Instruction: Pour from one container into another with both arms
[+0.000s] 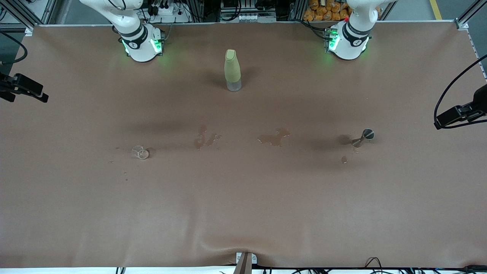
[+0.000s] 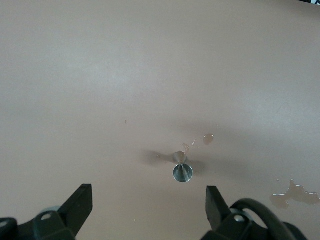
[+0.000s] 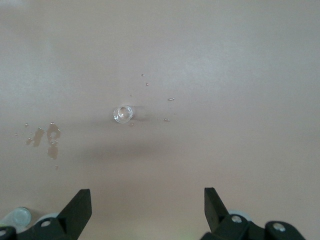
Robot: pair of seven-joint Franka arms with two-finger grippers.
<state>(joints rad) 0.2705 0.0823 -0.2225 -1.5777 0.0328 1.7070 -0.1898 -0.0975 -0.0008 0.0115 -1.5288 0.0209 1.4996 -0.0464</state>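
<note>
A small steel jigger [image 1: 363,137] stands on the brown table toward the left arm's end. My left gripper [image 2: 148,195] hangs high over the table, open and empty, with the jigger [image 2: 182,170] just ahead of its fingertips. A small clear glass [image 1: 140,152] stands toward the right arm's end. My right gripper [image 3: 146,196] is also open and empty high above the table, and the glass [image 3: 122,113] lies well ahead of it. The front view shows the base of the left arm [image 1: 350,38] and of the right arm [image 1: 140,42], and the grippers at its side edges.
A tall pale green bottle [image 1: 232,70] with a clear base stands upright between the two arm bases. Wet spill patches [image 1: 205,137] [image 1: 274,137] mark the table's middle, with small drops beside the glass and the jigger. My black grippers [image 1: 462,112] [image 1: 23,89] overhang both table ends.
</note>
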